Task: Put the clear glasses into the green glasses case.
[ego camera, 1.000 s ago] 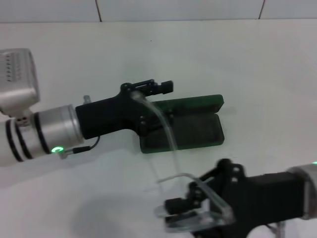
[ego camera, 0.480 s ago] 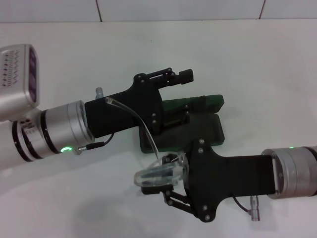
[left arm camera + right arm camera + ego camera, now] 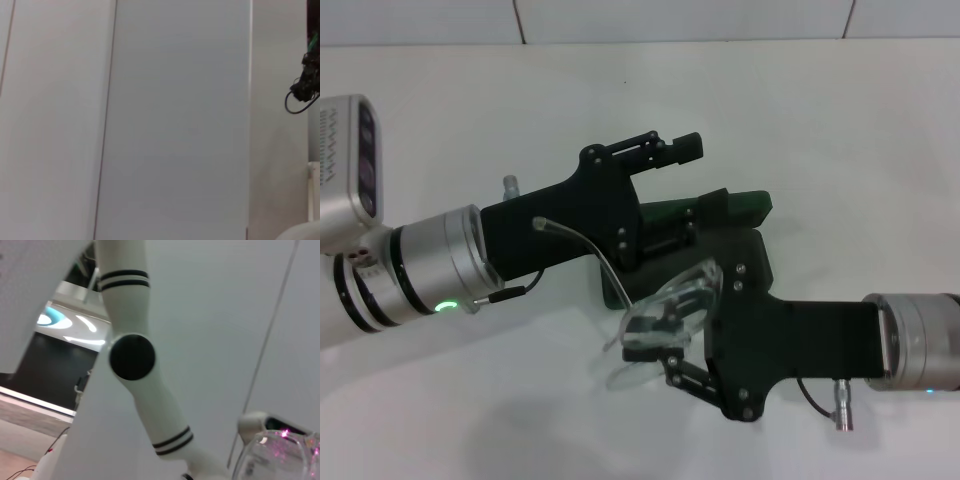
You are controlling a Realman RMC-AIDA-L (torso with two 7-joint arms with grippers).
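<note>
The green glasses case (image 3: 757,262) lies open in the middle of the head view, its lid (image 3: 752,203) raised at the back; both arms cover most of it. My right gripper (image 3: 660,340) comes in from the right and is shut on the lens of the clear glasses (image 3: 648,328), held just in front of the case. One thin clear arm (image 3: 582,238) of the glasses arcs back over my left gripper's body. My left gripper (image 3: 695,180) reaches in from the left above the case's left end, open, with nothing between its fingers. The lens (image 3: 280,455) also shows in the right wrist view.
The white table (image 3: 840,120) runs back to a tiled wall. The left wrist view holds mostly pale wall panels, with a dark device and its cable at the right edge. A white jointed robot arm (image 3: 132,357) fills the right wrist view.
My right gripper has carried the glasses from the table's near edge toward the case and tilted them. The left gripper rose and turned a second ago, then stayed nearly still.
</note>
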